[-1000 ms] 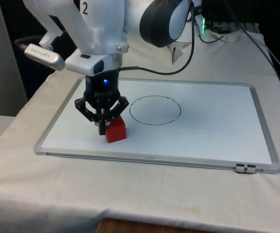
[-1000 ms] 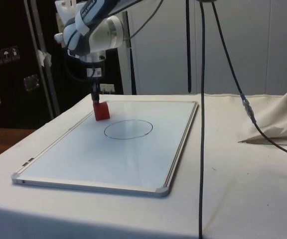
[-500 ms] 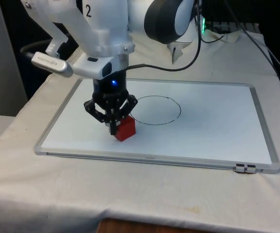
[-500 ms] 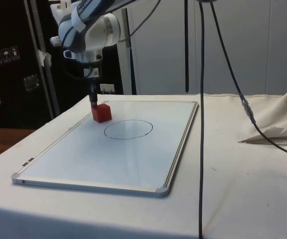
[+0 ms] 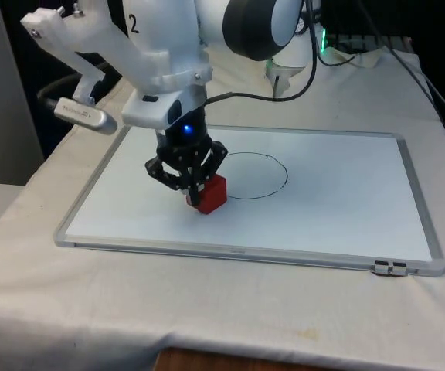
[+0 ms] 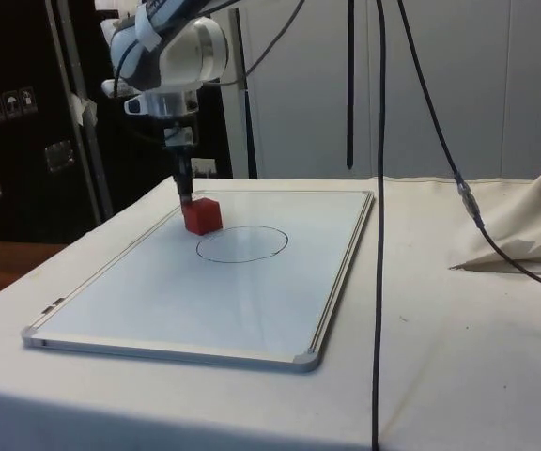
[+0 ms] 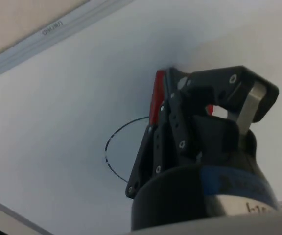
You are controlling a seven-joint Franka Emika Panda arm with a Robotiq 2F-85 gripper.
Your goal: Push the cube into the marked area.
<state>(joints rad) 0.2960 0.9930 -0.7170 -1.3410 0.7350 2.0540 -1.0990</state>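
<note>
The red cube (image 5: 211,194) sits flat on the whiteboard (image 5: 338,209), touching the outside of the drawn circle (image 5: 249,175) on the front view's left. The black gripper (image 5: 191,191) stands upright with its fingers drawn together and empty, their tips pressed against the cube's face on the side away from the circle. The cube has no long axis; it is turned so one corner points towards the front camera.
</note>
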